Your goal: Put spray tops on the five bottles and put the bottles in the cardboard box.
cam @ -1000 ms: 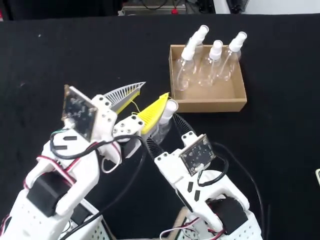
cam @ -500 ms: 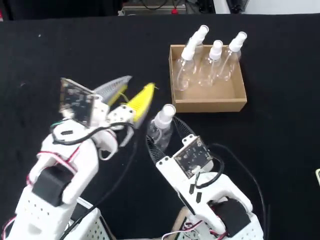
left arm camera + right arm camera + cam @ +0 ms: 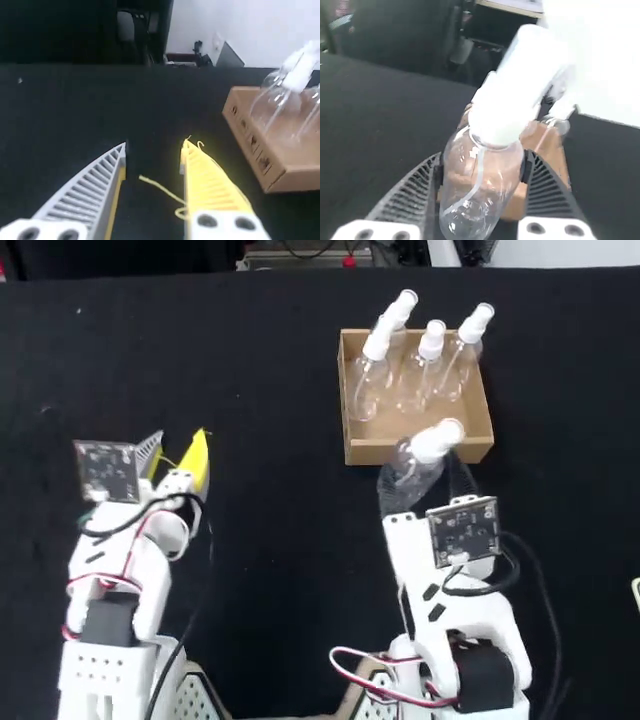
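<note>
- The right pincer (image 3: 481, 160) is pinching the fifth bottle (image 3: 402, 478) around its clear body. The bottle is tilted, with its spray top (image 3: 438, 437) leaning over the front wall of the cardboard box (image 3: 360, 452). It is held above the bench (image 3: 250, 360) and is not yet inside the box.
- That front wall stands directly in the way. If the bottle goes forward without rising enough, its base could catch the rim. That could shove the box along or twist the bottle in the grip.
- The smooth, round plastic could slip between the fingers (it looks slick, and the top overhangs).
- The four capped bottles (image 3: 420, 380) crowd the far side of the box. A release too deep could knock them over, while the near half looks free.
- The left pincer (image 3: 155, 146) hangs spread and holds nothing. It is well apart to the side, out of the way. A loose yellow thread (image 3: 160, 187) trails by its yellow finger.
</note>
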